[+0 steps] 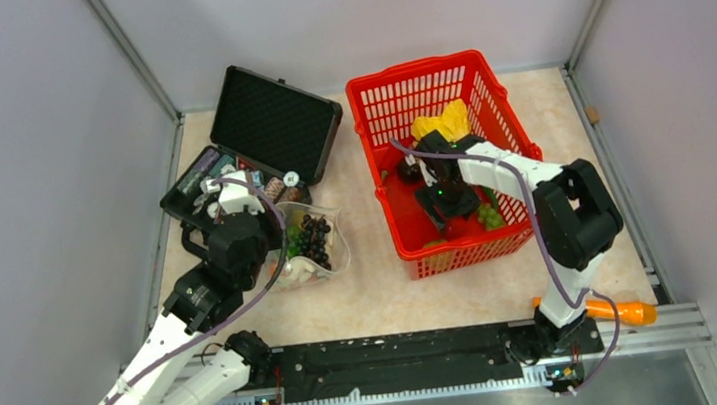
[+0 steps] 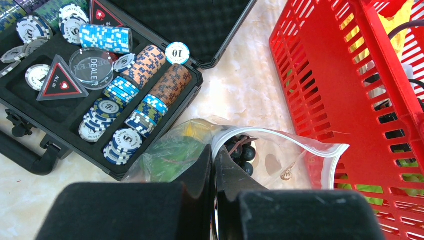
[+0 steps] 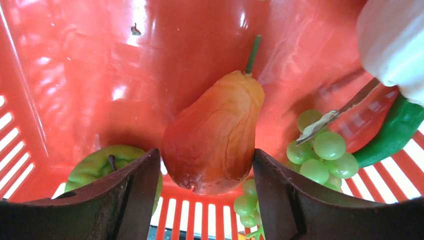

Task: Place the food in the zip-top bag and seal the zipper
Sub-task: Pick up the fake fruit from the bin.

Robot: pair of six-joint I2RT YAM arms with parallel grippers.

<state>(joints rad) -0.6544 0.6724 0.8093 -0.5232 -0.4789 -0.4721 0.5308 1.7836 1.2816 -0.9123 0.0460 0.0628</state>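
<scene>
**White links, black joints**

We see two matching arms. The left arm (image 1: pixel 164 349) and the right arm (image 1: pixel 512 168) have glossy white links between bulky black joints. A grey-purple cable (image 1: pixel 542 254) trails along each. The left gripper (image 2: pixel 215 167) has black fingers behind matte, foam-like blocks, and the right gripper (image 3: pixel 206 165) has dark, curved fingers.

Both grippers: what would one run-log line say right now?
left gripper: shut on zip-top bag mouth | right gripper: open, straddling pear in red basket
</scene>
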